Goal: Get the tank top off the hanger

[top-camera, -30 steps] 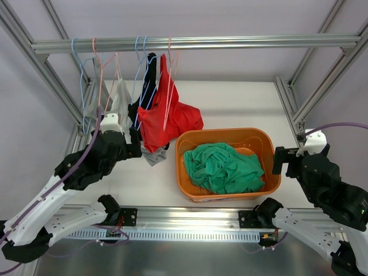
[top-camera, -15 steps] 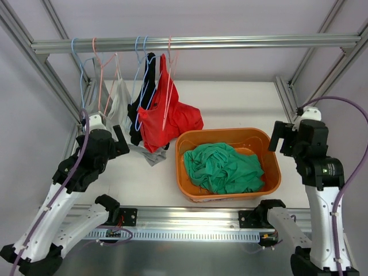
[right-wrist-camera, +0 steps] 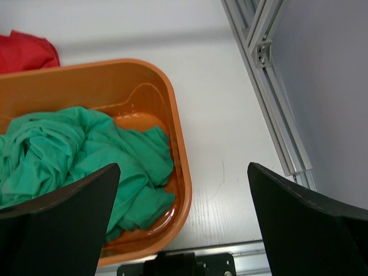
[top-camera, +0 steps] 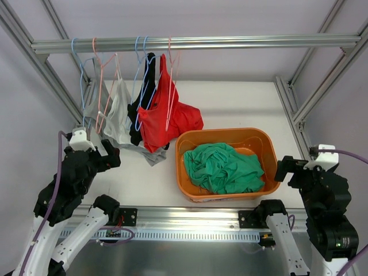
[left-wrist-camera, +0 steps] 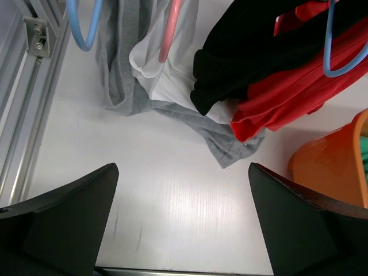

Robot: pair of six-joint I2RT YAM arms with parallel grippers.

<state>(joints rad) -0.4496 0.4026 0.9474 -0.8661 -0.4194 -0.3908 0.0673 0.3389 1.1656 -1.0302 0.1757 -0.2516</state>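
The teal-green tank top (top-camera: 224, 168) lies crumpled in the orange basket (top-camera: 190, 145), off any hanger; it also shows in the right wrist view (right-wrist-camera: 75, 155). A salmon-pink wire hanger (top-camera: 168, 86) hangs on the rail in front of the red top (top-camera: 172, 118); it looks bare. A second pink hanger (top-camera: 99, 80) carries the pale grey-white top (top-camera: 118, 112). My left gripper (top-camera: 109, 154) is open and empty, near the left edge, below the hanging clothes. My right gripper (top-camera: 284, 169) is open and empty, just right of the basket.
The aluminium rail (top-camera: 230, 42) crosses the back with light blue hangers (top-camera: 140, 63) and a black garment (top-camera: 148, 80). Clothes hems (left-wrist-camera: 224, 144) trail onto the table. Frame posts (top-camera: 299, 103) flank both sides. The basket's rim (right-wrist-camera: 178, 144) lies beside my right fingers.
Both arms have drawn back toward the near edge. The left gripper moved down-left away from the hanging clothes; the right gripper moved back and right of the basket.
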